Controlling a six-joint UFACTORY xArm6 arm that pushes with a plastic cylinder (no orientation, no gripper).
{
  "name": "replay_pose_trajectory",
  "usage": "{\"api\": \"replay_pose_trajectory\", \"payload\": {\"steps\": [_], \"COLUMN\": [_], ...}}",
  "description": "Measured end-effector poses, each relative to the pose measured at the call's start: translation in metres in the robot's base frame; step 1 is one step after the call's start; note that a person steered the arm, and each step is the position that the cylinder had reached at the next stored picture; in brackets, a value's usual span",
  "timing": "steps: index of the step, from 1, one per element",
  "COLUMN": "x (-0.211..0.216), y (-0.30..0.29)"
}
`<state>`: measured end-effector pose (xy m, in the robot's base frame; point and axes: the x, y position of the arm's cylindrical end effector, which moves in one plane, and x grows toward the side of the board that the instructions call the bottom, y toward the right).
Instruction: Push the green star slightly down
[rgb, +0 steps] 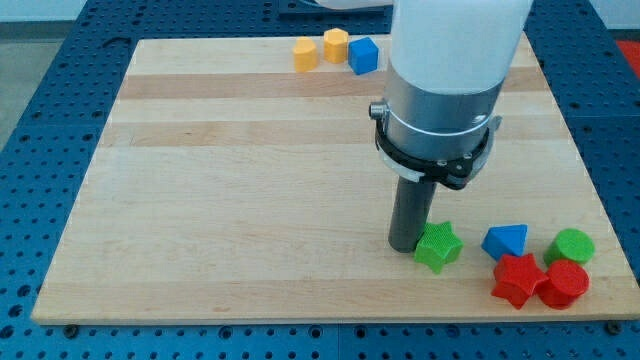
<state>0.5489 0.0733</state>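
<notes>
On the board (250, 200), my tip (405, 247) rests just left of the star (438, 246), touching it. Right of the star lies a wedge (506, 241), then a round block (570, 245). Below these sit another star (516, 281) and a cylinder (565, 284), touching. Three blocks cluster at the view's top: two (305, 54) (335, 45), then a cube (364, 55) rightmost.

My tip (405, 246) seemingly touches the green star (438, 246) from the view's left.
</notes>
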Motion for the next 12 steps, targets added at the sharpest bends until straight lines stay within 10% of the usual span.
{"api": "replay_pose_trajectory", "payload": {"steps": [12], "x": [-0.042], "y": [0.018]}}
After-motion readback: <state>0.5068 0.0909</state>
